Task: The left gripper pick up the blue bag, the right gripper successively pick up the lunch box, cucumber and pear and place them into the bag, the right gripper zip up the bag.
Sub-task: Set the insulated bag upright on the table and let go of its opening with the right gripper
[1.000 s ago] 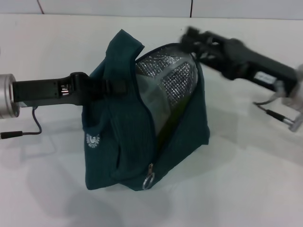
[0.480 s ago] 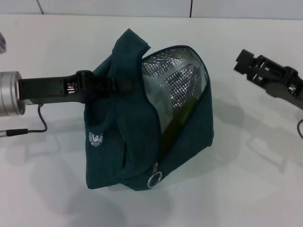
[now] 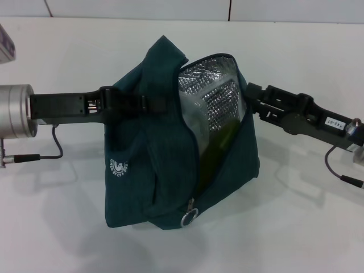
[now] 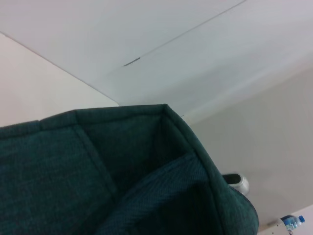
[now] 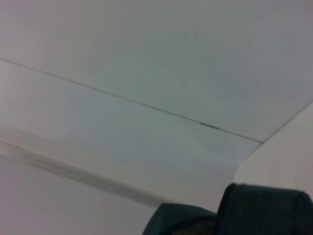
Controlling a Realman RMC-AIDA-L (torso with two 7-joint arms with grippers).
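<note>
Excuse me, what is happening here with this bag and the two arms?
The left gripper holds the blue bag up by its upper fabric on the white table. The bag is unzipped, its foil lining showing, with something green inside. The right gripper is at the bag's open edge. The zipper pull hangs low, so zipping is not yet done.

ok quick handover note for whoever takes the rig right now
Left end effector: shut on the dark teal-blue fabric bag, holding its strap so it stands on the white table.
Right end effector: at the bag's open foil-lined mouth; finger state unclear.
Something green shows inside; other contents cannot be confirmed.
Left: zip still open, ring pull low on the front.
</note>
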